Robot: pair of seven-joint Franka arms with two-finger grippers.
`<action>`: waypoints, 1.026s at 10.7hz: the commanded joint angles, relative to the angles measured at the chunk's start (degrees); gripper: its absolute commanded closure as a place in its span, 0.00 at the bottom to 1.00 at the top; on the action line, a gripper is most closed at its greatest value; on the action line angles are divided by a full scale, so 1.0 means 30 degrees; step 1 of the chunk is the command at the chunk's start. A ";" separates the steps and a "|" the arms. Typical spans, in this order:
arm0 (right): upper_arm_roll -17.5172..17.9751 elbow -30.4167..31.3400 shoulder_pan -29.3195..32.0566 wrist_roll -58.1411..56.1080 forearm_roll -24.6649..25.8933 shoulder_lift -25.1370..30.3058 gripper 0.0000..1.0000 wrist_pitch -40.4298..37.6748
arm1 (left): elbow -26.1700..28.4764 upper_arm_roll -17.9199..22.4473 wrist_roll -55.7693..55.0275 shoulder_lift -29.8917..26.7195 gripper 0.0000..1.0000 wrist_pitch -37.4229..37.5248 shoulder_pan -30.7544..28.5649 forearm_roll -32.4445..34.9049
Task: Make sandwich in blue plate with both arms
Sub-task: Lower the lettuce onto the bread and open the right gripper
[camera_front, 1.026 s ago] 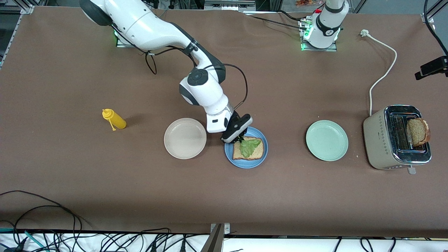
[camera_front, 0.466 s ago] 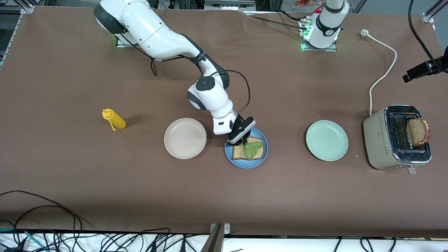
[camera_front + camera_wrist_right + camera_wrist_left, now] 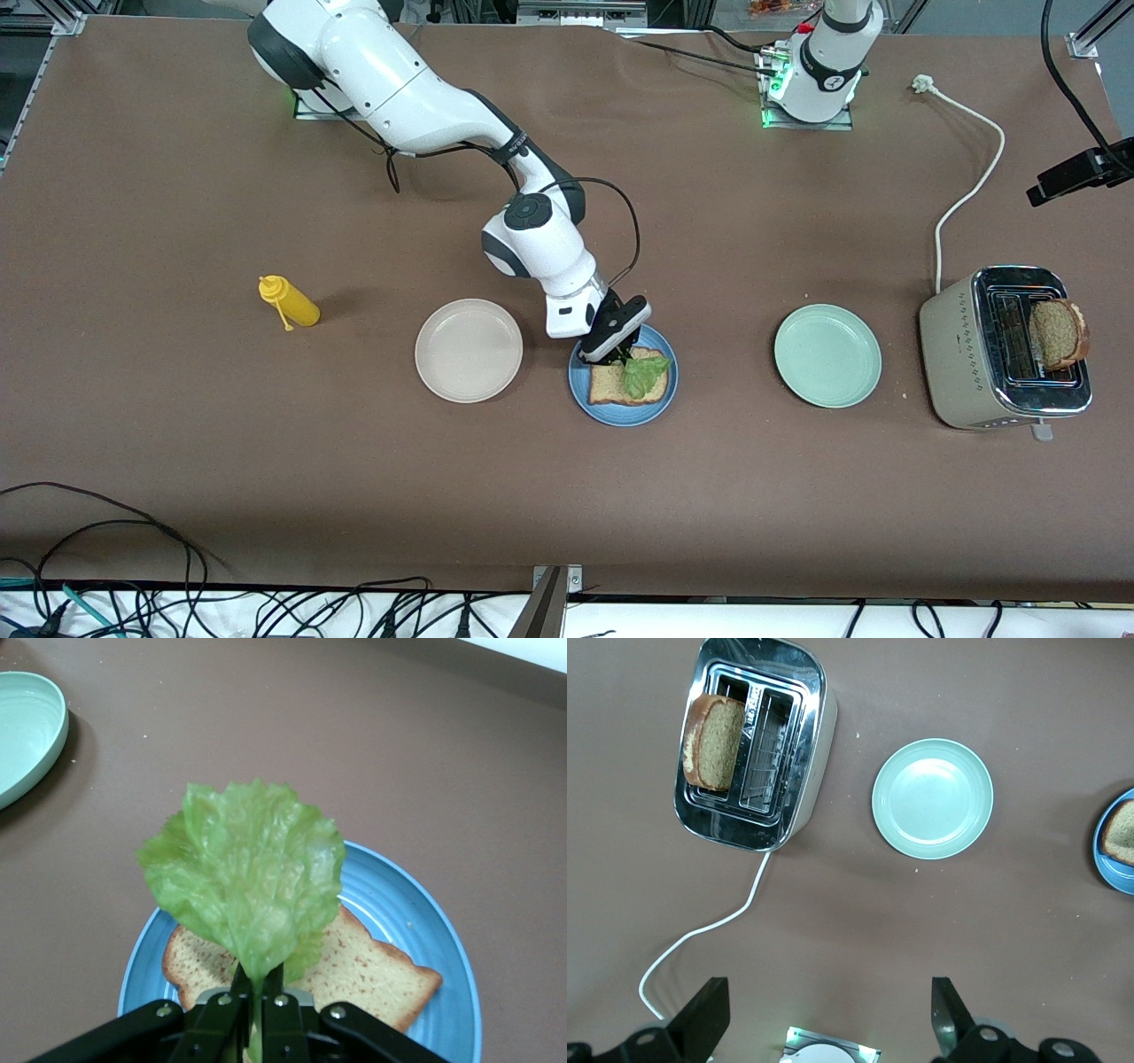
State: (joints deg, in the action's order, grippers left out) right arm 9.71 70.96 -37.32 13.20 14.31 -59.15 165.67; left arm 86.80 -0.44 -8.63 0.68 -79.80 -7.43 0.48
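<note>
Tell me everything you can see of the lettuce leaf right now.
The lettuce leaf is one ruffled, light green piece with a paler rib running to its stem. The right gripper is shut on that stem end, holding the leaf fanned out over the bread slice lying on the blue plate. In the front view the leaf covers the middle of the slice. Whether it already rests on the bread cannot be told.
</note>
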 commanded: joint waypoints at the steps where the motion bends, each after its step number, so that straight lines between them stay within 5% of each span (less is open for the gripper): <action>1: -0.0220 -0.0859 -0.0217 0.0287 0.0562 -0.0615 1.00 0.0178 | -0.0368 0.0030 0.1031 -0.0051 0.00 0.0380 -0.0129 0.0251; 6: -0.0220 -0.0888 -0.0217 0.0405 0.0562 -0.0733 0.98 0.0237 | -0.0368 0.0059 0.1032 -0.0022 0.00 0.0380 -0.0129 0.0222; 7: -0.0220 -0.0889 -0.0217 0.0434 0.0533 -0.0733 0.90 0.0237 | -0.0368 0.0059 0.1032 -0.0022 0.00 0.0381 -0.0129 0.0222; 8: -0.0220 -0.0889 -0.0246 0.0434 0.0504 -0.0733 0.60 0.0266 | -0.0368 0.0059 0.1032 -0.0051 0.00 0.0381 -0.0129 0.0222; 11: -0.0220 -0.0859 -0.0247 0.0434 0.0415 -0.0733 0.21 0.0676 | -0.0368 0.0059 0.1032 -0.0022 0.00 0.0381 -0.0129 0.0222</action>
State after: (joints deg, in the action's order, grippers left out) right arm 9.50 70.82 -37.45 13.23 14.70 -59.77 166.32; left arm 86.66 -0.15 -7.16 0.67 -79.80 -7.49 0.48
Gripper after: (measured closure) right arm 0.590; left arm 0.000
